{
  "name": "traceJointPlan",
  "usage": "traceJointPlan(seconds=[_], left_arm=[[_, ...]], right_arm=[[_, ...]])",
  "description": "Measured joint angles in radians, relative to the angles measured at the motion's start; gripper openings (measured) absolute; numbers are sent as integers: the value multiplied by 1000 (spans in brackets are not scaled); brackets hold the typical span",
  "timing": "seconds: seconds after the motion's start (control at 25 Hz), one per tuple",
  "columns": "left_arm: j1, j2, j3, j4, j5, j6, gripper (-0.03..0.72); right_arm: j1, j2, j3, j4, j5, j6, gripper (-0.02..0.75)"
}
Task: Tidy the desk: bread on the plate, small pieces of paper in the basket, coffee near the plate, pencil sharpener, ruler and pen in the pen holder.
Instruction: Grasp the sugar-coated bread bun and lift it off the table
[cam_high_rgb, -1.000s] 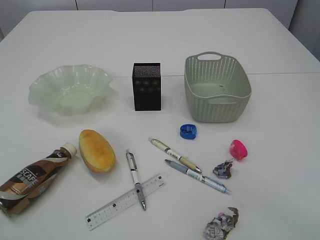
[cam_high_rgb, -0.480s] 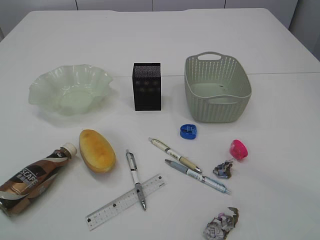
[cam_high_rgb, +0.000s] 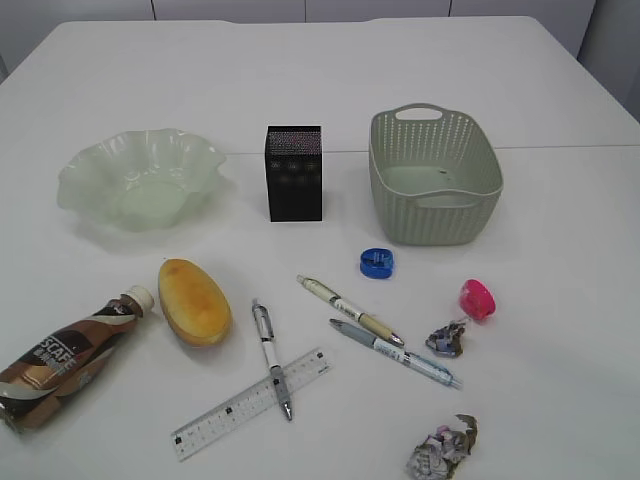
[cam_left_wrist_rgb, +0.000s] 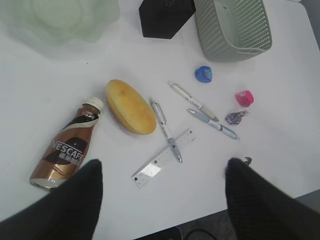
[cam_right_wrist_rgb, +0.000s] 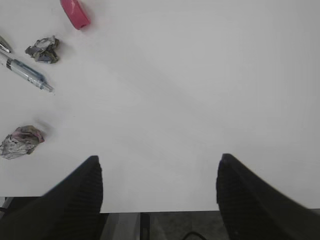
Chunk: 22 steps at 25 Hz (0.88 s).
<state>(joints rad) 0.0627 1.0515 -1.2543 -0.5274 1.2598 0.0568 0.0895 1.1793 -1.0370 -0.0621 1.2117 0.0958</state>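
1. You saw the left gripper and right gripper with jaws apart, holding nothing.
2. You found the bread on the desk, between coffee and pen, below the plate.

The far half of the tabletop is left bare. Across the middle, a row is formed by the plate, the pen holder and the basket, with passable gaps between them. The near centre is crowded by pens, the ruler and the bread; the right side is left open.
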Motion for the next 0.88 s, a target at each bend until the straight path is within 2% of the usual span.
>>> traceJointPlan(seconds=[0.24, 0.36, 0.56, 0.88], left_arm=[[-16, 55, 0, 12, -2, -9, 562], [-88, 91, 0, 54, -3, -35, 562], [-235, 156, 0, 201, -3, -123, 562], [-376, 275, 0, 287, -8, -226, 564]], right_arm=[[0, 0, 0, -18, -21, 0, 518], [0, 4, 0, -20, -43, 0, 518], [0, 32, 0, -28, -52, 0, 517], [0, 33, 0, -29, -63, 0, 517]])
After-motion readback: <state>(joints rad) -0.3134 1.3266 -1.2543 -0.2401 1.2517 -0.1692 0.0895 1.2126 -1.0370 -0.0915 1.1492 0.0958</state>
